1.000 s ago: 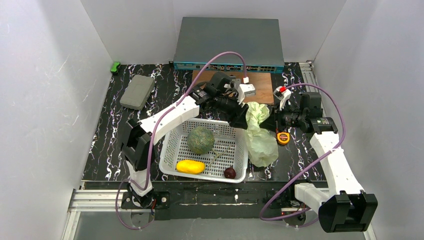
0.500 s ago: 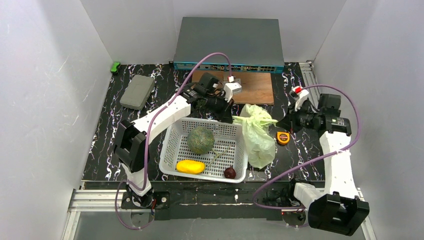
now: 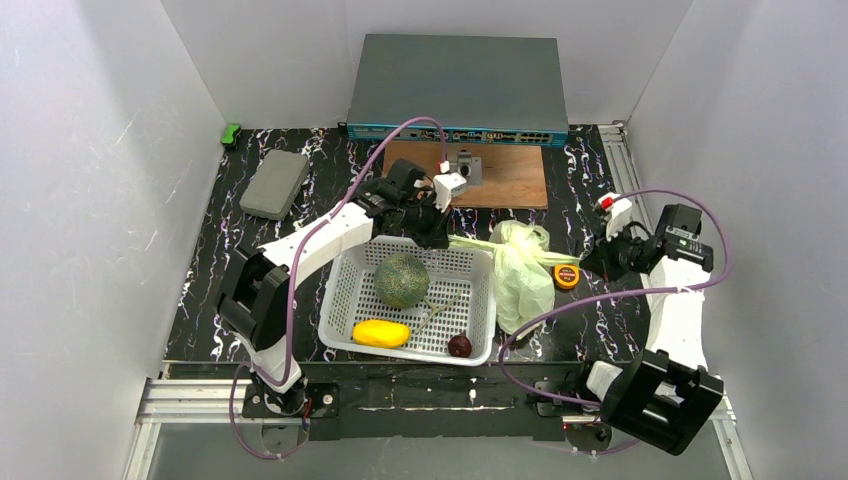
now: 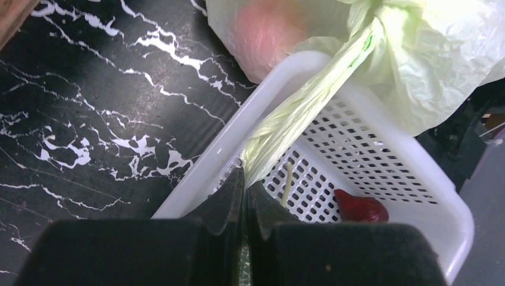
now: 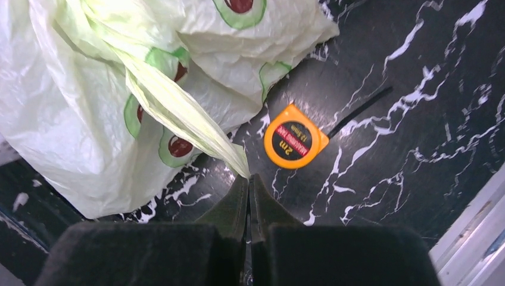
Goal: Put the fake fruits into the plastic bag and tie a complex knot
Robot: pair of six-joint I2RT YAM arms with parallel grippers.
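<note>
Both arms have drawn apart since a second ago. The left gripper (image 4: 243,174) has pulled back from above the plastic bag (image 3: 520,285) to the far rim of the white basket (image 3: 340,290), and the right gripper (image 5: 249,177) has swung out toward the table's right edge. The bag's top, bunched before, is now stretched into two thin strands. The left jaws, half open then, are now pressed together on a twisted strand that runs across the basket's far right corner. The right jaws are likewise pinched tight on the other strand, above the black marbled table (image 3: 210,270).

Nearest the arm bases, the yellow mango (image 3: 380,332) and the small dark red plum (image 3: 459,346) lie along the basket's near wall. Farther in, the green melon (image 3: 401,279) sits mid-basket (none of these three is in the bag). The bag lies on the table against the basket's right side, and a red fruit (image 4: 262,30) shows dimly through its film. Just right of the bag lies the yellow tape measure (image 3: 566,276), beneath the right-hand strand. Beyond the grippers a wooden board (image 3: 510,180) lies flat and a grey pad (image 3: 274,184) rests at the far left. A grey network switch (image 3: 455,85) stands against the back wall.
</note>
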